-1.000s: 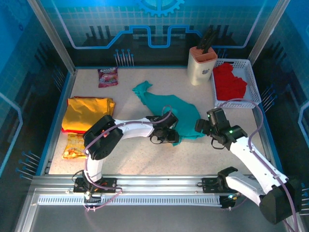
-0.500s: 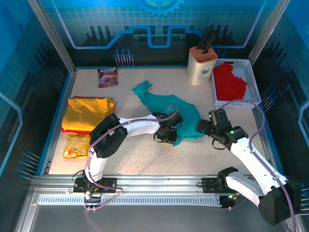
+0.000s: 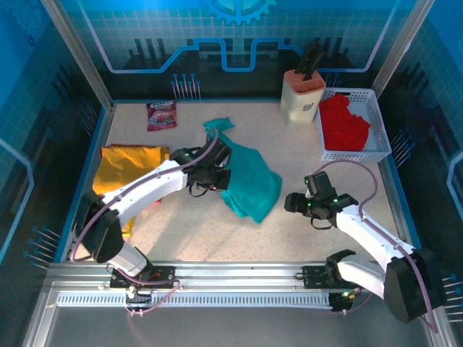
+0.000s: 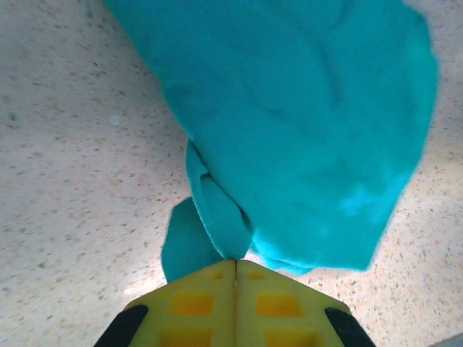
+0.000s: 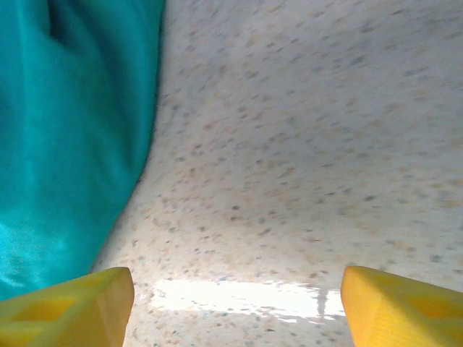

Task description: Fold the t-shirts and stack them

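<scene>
The teal shirt (image 3: 246, 181) lies in a soft heap on the table (image 3: 304, 238), near the middle and a bit to the left. One thin end of it points to the back of the table. The wide end points to the front.

The left gripper (image 3: 217, 170) is at the left side of the heap. It pinches the teal shirt tight. In the left wrist view its two yellow fingers (image 4: 195, 303) are pressed close together, with a small roll of teal cloth stuck between the tips. The rest of the cloth spreads out past the tips, over the speckled table.

The right gripper (image 3: 293, 204) is to the right of the heap, near it but not touching it. Its fingers (image 5: 65, 300) are spread wide apart and hold nothing. In the right wrist view there is bare table between them, and the edge of the teal shirt is off to the left.

The yellow shirt (image 3: 126, 170) lies flat at the left edge of the table, partly under the left arm. The red shirt (image 3: 343, 123) sits bunched up in a white basket (image 3: 380, 141) at the back right. A knife block (image 3: 302, 97) stands just beside the basket, on its left. A pink packet (image 3: 160, 114) lies at the back left, well apart from the shirts.
</scene>
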Tool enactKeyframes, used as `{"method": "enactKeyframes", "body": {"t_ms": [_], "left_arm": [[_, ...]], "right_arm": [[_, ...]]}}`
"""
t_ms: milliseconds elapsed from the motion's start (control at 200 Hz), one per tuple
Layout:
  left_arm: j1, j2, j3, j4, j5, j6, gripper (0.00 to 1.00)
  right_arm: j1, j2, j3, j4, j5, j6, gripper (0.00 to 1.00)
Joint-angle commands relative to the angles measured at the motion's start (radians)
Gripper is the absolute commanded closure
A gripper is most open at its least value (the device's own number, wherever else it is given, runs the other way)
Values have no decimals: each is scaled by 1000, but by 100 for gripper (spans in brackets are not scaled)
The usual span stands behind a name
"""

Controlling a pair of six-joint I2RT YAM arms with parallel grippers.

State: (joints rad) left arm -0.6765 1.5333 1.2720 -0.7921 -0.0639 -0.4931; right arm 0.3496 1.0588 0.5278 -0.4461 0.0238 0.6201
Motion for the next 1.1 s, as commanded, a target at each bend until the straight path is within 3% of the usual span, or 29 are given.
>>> {"method": "enactKeyframes", "body": {"t_ms": [0, 260, 405, 450, 535, 665, 770, 976, 1096], "left_arm": [[14, -26, -26, -89, 12, 41, 100], [50, -27, -46, -63, 45, 28, 100], [61, -29, -59, -51, 57, 27, 100], [64, -33, -63, -47, 62, 26, 100], [72, -40, -74, -38, 69, 22, 100], [89, -52, -86, -39, 90, 23, 100], [109, -73, -102, -42, 91, 26, 100], [186, -137, -128, -77, 81, 59, 100], [234, -174, -147, -95, 90, 85, 100]], "right_arm": [[72, 29, -10, 133, -88, -27, 25], [392, 116, -14, 307, 24, 25, 20], [569, 199, 26, 317, 191, 78, 16], [599, 245, 55, 273, 261, 114, 17], [623, 327, 102, 232, 312, 149, 29], [661, 406, 169, 178, 385, 173, 31], [646, 428, 187, 148, 391, 190, 48], [548, 345, 161, 134, 378, 154, 100], [454, 281, 163, 126, 329, 86, 100]]}}
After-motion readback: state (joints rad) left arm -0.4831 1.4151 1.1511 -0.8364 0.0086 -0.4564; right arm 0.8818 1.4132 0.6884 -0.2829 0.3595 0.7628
